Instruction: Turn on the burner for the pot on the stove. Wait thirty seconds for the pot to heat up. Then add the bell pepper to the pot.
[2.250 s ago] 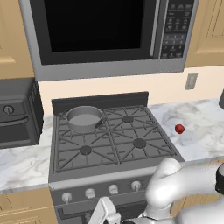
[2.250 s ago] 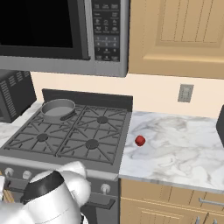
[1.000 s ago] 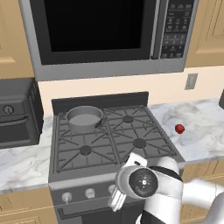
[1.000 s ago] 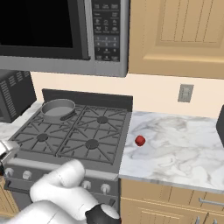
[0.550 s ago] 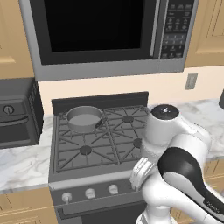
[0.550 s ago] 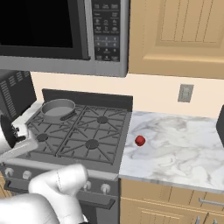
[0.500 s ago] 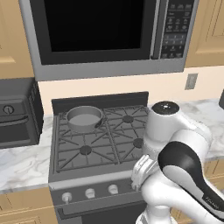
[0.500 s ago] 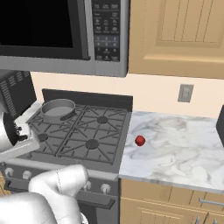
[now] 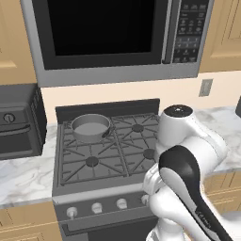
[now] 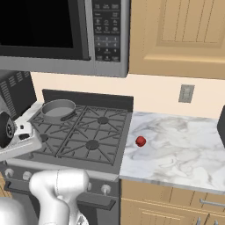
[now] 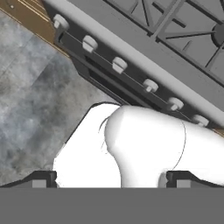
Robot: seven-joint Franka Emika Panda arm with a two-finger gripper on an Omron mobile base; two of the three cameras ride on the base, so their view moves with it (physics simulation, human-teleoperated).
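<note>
I am holding my gripper (image 11: pixel 109 178) wide open, gripping nothing. The pot (image 9: pixel 90 127) is sitting on the stove (image 9: pixel 111 150), back left burner. I judge the knobs (image 11: pixel 119 65) stiff; I should be pinching one across its sides.

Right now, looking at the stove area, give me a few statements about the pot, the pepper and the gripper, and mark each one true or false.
1. The pot sits on the stove's back left burner. True.
2. The bell pepper is inside the pot. False: it lies on the marble counter right of the stove.
3. The gripper is shut on the bell pepper. False: it is open and holds nothing.
4. A microwave hangs above the stove. True.
</note>
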